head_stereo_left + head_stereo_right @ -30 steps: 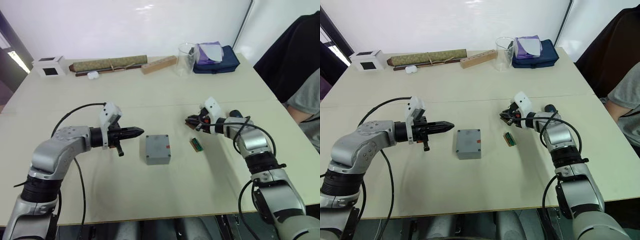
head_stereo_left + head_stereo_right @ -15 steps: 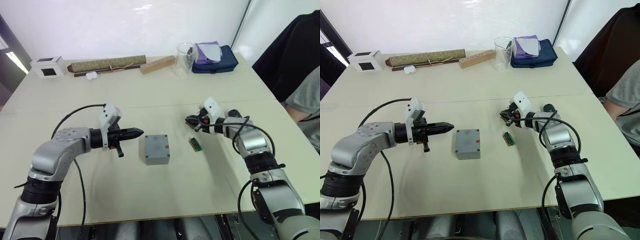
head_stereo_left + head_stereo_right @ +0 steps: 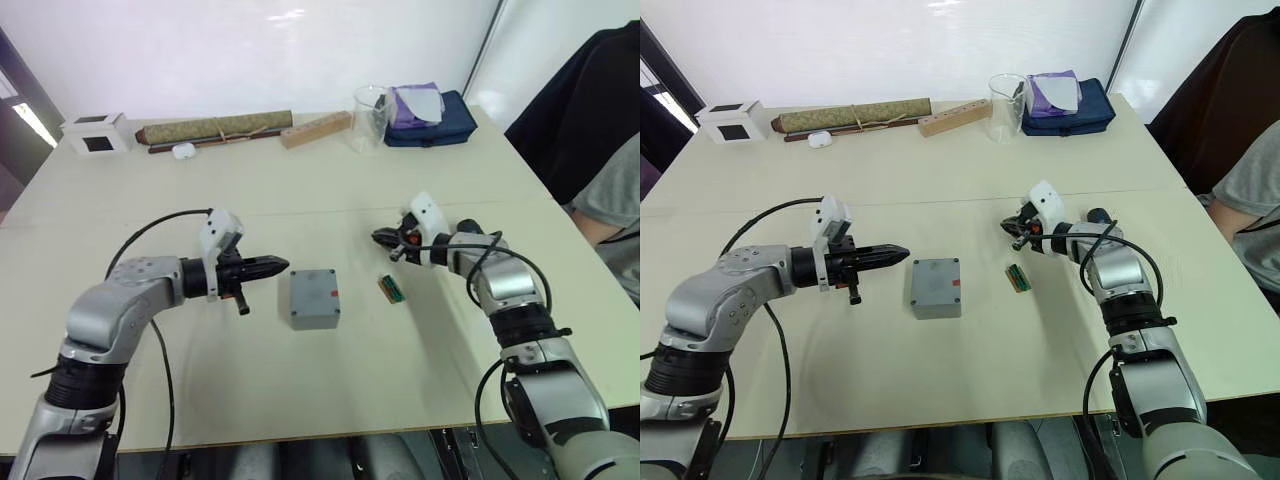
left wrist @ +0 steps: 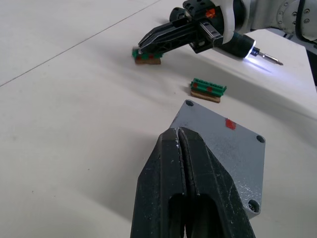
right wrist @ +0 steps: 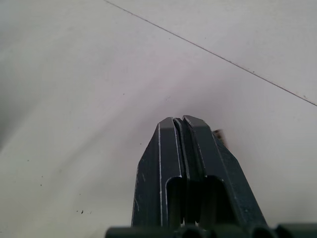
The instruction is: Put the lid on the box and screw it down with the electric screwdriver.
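grey box (image 3: 314,297) sits mid-desk (image 3: 300,190) with the lid (image 4: 225,144) already on top, red mark up. unmoved since a second ago. left pincer (image 3: 279,265) pressed closed and empty, still aimed at the box from just beside it. right pincer (image 3: 381,238) closed too, nudged slightly; electric screwdriver (image 4: 237,43) lying loose behind it, tip lit, on the desk. green connector (image 3: 391,288) lies between box and right pincer.
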`<control>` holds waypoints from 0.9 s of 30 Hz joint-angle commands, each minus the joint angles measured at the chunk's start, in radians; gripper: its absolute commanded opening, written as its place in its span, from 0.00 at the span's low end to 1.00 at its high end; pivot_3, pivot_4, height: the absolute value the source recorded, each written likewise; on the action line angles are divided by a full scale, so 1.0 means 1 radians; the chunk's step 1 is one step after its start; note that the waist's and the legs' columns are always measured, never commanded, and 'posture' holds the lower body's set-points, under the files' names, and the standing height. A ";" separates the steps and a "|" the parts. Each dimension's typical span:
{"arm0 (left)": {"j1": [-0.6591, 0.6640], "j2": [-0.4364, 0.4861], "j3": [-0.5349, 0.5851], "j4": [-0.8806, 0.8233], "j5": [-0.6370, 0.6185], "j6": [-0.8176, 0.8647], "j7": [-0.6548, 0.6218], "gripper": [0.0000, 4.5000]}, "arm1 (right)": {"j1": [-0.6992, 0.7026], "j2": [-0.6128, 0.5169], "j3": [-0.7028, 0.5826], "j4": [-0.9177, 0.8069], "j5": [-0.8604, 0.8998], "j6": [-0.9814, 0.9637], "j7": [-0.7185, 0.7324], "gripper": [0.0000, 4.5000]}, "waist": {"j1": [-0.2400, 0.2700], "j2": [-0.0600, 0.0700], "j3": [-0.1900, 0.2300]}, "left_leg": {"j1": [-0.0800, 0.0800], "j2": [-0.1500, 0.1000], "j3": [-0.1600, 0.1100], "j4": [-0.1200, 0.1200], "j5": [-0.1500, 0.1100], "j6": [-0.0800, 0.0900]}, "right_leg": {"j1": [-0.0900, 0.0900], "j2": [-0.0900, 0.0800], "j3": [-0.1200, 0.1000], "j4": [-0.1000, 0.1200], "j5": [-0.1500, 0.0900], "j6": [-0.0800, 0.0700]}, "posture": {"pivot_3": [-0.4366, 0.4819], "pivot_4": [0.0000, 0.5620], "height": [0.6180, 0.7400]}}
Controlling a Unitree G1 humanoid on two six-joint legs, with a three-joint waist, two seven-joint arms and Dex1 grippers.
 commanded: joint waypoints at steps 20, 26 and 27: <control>0.009 0.061 0.032 -0.029 -0.050 0.012 -0.034 0.00 | 0.057 -0.005 -0.045 -0.289 0.059 0.108 -0.038 0.03 | 0.001 0.000 0.000 | 0.000 0.000 0.000 0.000 0.000 0.000 | 0.000 0.000 0.000 0.000 0.000 0.000 | 0.48 0.27 1.00; 0.001 0.042 0.019 -0.026 -0.050 0.014 -0.025 0.00 | 0.018 -0.006 -0.032 -0.113 0.002 0.019 -0.051 0.48 | 0.000 0.000 0.000 | 0.000 0.000 0.000 0.000 0.000 0.000 | 0.000 0.000 0.000 0.000 0.000 0.000 | 0.48 0.27 1.00; 0.002 0.039 0.020 -0.027 -0.051 0.016 -0.021 0.00 | -0.002 -0.005 -0.031 -0.060 -0.005 0.015 -0.049 0.59 | 0.000 0.000 0.000 | 0.000 0.000 0.000 0.000 0.000 0.000 | 0.000 0.000 0.000 0.000 0.000 0.000 | 0.48 0.27 1.00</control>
